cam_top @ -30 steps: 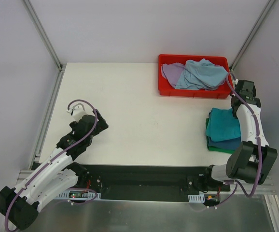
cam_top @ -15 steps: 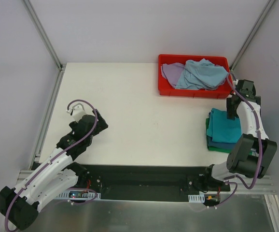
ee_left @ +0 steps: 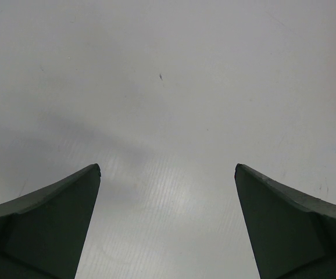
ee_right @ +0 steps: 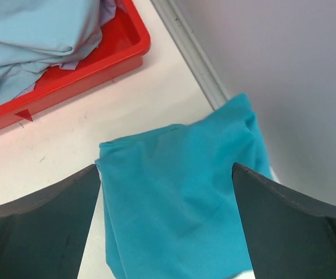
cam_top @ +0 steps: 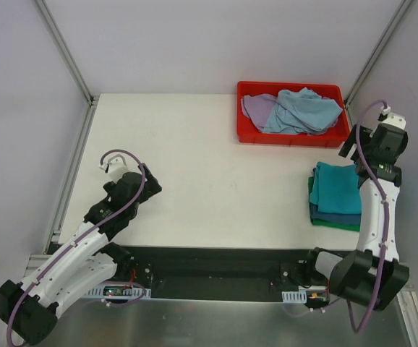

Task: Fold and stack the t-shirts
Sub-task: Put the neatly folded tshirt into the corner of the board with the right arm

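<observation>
A folded teal t-shirt [cam_top: 337,186] [ee_right: 179,197] lies on top of a stack of folded blue and green t-shirts [cam_top: 332,217] at the right side of the table. My right gripper [cam_top: 353,150] [ee_right: 165,168] hovers above the stack's far edge, open, with nothing between its fingers. A red bin [cam_top: 290,137] [ee_right: 86,75] at the back right holds a crumpled light blue t-shirt [cam_top: 303,108] [ee_right: 34,35] and a lavender one [cam_top: 256,107]. My left gripper [cam_top: 150,189] [ee_left: 168,168] rests low over bare table at the near left, open and empty.
A metal rail [cam_top: 71,166] runs along the table's left edge, and another runs by the wall on the right [ee_right: 191,55]. The stack sits close to the right wall. White tabletop [cam_top: 209,166] lies between the two arms.
My right gripper has opened, let go of the teal t-shirt and risen up and toward the back, off the stack. The left arm has not moved.
</observation>
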`<state>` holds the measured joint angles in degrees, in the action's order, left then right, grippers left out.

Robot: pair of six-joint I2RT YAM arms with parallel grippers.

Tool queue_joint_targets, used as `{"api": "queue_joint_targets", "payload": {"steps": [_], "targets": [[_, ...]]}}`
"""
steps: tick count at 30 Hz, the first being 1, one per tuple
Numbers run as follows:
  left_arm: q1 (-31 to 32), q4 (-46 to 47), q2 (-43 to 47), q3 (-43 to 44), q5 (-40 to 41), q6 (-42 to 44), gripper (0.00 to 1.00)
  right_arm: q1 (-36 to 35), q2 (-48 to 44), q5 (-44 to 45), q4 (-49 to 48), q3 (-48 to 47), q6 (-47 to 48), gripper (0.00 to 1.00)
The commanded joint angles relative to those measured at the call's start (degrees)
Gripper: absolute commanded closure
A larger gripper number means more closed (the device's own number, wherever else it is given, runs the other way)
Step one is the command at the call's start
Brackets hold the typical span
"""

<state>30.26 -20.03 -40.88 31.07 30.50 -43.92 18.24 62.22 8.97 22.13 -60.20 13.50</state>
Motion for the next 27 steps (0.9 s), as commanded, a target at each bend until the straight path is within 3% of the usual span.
{"api": "queue_joint_targets", "payload": {"steps": [1,10,18,27], "targets": [[-0.6,-0.4,-0.3,0.4,-0.2,1.2,0.01,1.9,9.1,-5.4,-2.4,-3.6,-4.4,0.04],[-0.6,-0.4,-2.9,0.8,0.2,0.6,0.01,7.5,22.2,-1.7,0.8,-8.4,-2.6,0.04],[-0.6,-0.4,-5.5,1.6,-0.1,0.7,0.01,11.5,32.2,-4.2,-0.1,-9.6,-1.5,0.04],[-0.6,-0.4,-4.6,1.5,-0.9,0.8,0.01,11.8,31.5,-8.3,-2.0,-7.7,-2.4,0.04]]}}
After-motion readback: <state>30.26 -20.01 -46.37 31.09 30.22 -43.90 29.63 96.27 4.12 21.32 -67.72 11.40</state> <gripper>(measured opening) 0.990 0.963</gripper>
